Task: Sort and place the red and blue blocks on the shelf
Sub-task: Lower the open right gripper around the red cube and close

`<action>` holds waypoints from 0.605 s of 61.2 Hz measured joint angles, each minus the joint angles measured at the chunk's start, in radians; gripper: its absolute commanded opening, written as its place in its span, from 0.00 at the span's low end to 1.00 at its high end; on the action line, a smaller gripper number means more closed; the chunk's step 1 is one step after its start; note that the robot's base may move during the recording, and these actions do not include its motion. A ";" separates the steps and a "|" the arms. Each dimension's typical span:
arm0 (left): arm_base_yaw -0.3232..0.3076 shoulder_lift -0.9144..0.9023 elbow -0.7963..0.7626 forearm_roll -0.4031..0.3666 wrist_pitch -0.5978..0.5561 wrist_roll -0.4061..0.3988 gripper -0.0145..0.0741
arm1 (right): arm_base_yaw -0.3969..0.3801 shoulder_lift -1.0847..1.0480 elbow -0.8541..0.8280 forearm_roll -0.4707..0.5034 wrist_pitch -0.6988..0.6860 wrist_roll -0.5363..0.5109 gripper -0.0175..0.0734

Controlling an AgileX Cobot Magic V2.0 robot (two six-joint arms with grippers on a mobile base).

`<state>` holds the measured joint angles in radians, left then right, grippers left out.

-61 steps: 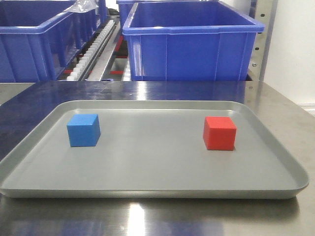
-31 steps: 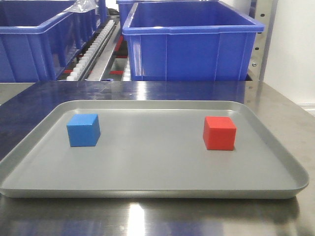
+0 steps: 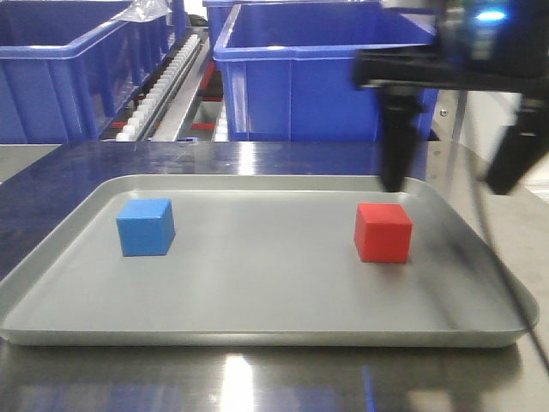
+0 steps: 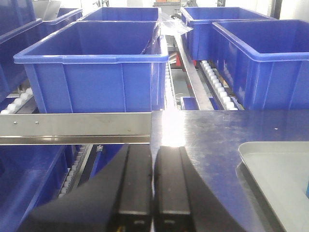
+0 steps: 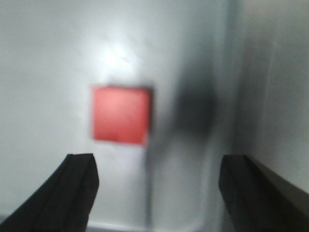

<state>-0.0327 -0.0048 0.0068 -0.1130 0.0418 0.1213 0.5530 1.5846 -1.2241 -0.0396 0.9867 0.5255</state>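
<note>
The red block [image 3: 383,232] sits on the right of the grey tray [image 3: 257,336] and the blue block [image 3: 145,227] on its left. My right gripper [image 3: 455,172] is open and blurred, hanging above the tray's far right corner, just behind and right of the red block. In the right wrist view the red block [image 5: 120,115] lies ahead and left of the open gripper [image 5: 157,169], apart from it. My left gripper [image 4: 153,154] is shut and empty, low over the steel table's left part, facing the shelf's front rail [image 4: 72,126].
Large blue bins [image 3: 330,73] stand on the shelf behind the table, with roller tracks [image 3: 163,94] between them. The tray's corner [image 4: 270,159] shows at the right of the left wrist view. The steel table [image 3: 257,159] reflects light.
My right gripper has come into the front view from the upper right, open, above the tray near the red block. Both blocks have stayed in place.
</note>
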 measured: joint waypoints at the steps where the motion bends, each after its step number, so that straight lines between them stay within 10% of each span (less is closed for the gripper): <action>1: 0.000 0.000 0.000 0.000 0.000 0.000 0.30 | 0.003 0.011 -0.012 0.000 0.000 0.000 0.88; 37: 0.000 0.000 0.000 0.000 0.000 0.000 0.30 | 0.016 0.174 -0.121 0.010 0.031 0.004 0.88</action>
<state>-0.0327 -0.0048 0.0068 -0.1130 0.0418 0.1213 0.5688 1.7585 -1.3454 -0.0301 1.0178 0.5294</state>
